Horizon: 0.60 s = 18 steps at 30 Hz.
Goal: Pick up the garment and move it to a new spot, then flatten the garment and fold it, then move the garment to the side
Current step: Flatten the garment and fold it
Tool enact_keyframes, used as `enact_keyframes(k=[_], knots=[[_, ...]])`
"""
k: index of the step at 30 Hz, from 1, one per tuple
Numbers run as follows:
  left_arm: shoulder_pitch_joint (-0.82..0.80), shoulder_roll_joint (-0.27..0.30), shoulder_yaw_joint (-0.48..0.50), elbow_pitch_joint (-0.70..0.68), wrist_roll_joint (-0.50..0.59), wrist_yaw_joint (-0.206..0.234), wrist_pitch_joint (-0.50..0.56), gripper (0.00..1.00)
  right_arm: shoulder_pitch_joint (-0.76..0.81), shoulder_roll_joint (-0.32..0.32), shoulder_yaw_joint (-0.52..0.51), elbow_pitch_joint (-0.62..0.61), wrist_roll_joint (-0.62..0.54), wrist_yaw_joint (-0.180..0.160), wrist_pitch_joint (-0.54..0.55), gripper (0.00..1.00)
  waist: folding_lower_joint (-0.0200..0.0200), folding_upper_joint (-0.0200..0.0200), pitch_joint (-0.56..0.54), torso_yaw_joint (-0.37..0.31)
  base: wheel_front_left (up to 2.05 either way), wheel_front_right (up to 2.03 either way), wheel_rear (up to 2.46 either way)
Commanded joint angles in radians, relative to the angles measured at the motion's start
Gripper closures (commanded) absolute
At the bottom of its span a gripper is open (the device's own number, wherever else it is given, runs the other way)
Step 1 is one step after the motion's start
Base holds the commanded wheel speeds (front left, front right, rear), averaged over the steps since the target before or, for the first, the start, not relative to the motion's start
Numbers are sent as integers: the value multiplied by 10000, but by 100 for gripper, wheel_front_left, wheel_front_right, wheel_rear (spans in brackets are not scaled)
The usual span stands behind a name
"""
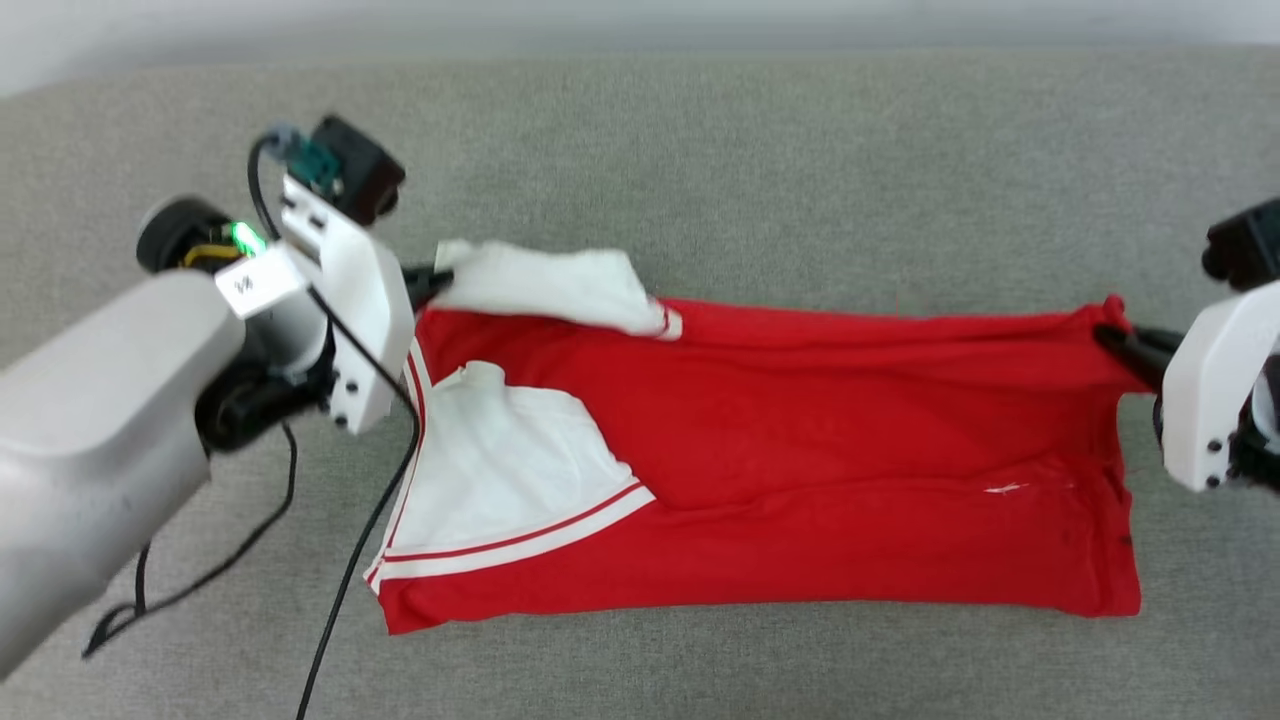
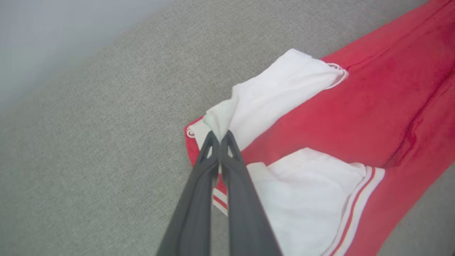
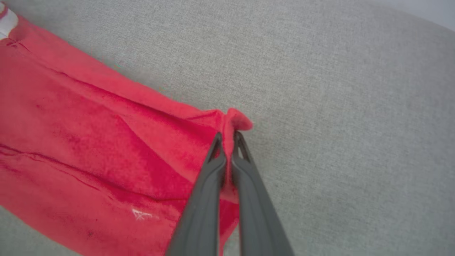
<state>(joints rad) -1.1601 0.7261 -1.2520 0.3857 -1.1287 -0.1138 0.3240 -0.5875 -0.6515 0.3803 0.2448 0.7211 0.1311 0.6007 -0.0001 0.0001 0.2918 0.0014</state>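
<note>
The garment, a red T-shirt with white sleeves and striped trim, lies stretched sideways across the grey surface, folded lengthwise. My left gripper is shut on the far white sleeve at the shirt's left end; in the left wrist view the dark fingertips pinch the white cloth. My right gripper is shut on the far red hem corner at the right end, with the fabric bunched between its fingers. The second white sleeve lies flat on the red body.
The grey fabric surface spreads on all sides of the shirt. A black cable hangs from my left arm and crosses the shirt's near left corner. A pale wall edge runs behind the surface.
</note>
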Motion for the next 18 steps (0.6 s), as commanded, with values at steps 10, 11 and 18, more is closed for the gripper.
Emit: enact_keyframes(k=[10,11,18], knots=[[2279,843,-137,-1381,-224,744,-680,100,1890,-95,145,-307,248,-8,-1348,100,1,-1,-987,3,0,0,0],[2465,898,-147,-1481,-272,818,-723,100,2081,-84,150,-316,306,-8,-1416,100,1,-1,-1022,14,0,0,0],[3432,1094,-186,-1764,-514,1092,-859,100,2963,92,72,-174,517,-8,-1919,100,1,-1,-1030,37,0,0,0]])
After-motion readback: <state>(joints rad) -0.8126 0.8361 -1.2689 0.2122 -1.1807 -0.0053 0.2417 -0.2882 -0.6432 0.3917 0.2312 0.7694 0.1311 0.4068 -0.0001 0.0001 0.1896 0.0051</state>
